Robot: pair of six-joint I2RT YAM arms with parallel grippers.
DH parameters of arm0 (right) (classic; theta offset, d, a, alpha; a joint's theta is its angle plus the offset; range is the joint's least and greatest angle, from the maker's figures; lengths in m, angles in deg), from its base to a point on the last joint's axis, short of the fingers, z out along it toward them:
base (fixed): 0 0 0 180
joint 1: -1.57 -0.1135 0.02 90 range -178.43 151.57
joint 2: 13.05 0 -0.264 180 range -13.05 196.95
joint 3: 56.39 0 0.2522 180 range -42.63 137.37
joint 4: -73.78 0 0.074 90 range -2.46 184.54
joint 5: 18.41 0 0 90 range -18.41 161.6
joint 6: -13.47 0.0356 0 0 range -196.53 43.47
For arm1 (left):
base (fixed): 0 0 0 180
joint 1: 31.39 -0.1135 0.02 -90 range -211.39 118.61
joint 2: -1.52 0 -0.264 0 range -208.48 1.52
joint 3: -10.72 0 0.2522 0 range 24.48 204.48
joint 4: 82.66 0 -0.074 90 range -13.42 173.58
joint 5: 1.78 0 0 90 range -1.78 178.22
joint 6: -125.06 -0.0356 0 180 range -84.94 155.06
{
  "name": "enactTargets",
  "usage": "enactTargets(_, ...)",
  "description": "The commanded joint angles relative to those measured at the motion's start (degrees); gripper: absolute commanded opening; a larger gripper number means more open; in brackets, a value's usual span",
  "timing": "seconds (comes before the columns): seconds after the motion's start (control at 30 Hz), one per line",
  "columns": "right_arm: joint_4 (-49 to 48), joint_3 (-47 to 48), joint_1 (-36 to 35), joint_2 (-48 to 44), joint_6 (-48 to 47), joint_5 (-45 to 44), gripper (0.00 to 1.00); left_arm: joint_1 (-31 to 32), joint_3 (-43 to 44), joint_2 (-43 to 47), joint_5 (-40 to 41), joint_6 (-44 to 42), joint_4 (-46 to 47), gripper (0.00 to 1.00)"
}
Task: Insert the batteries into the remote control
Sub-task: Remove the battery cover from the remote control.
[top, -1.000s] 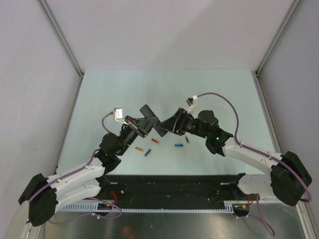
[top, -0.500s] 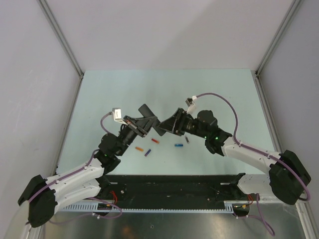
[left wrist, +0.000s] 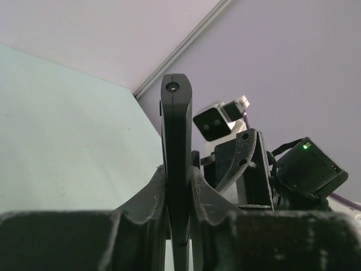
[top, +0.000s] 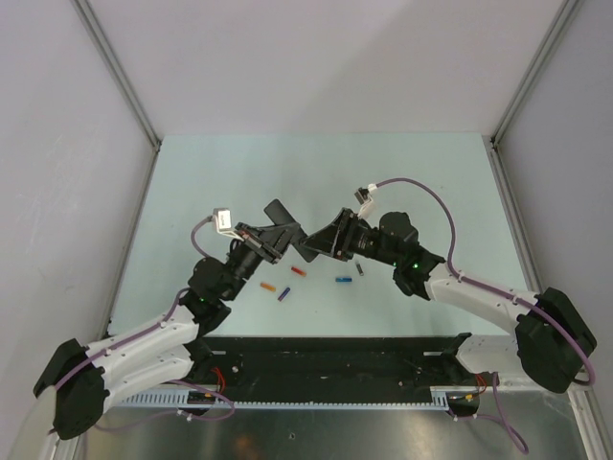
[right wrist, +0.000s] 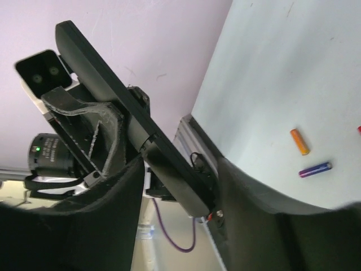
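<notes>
Above pale matte table [top: 192, 182], left hand [left wrist: 177, 183] clamps slim black remote control [left wrist: 176, 124].

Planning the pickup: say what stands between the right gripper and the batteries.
The remote control, clamped in the left gripper, sits between the jaws of the right gripper. The batteries lie uncovered on the table below.

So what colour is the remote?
Black all over. The remote shows best in the right wrist view.
</notes>
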Motion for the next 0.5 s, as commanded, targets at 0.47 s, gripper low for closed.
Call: enactTargets(0.47,33.9,13.6,-2.4,-8.8,-21.7,-15.7,0.84,-2.2,1.5,-1.9,-5.1,5.8,-2.0,0.0)
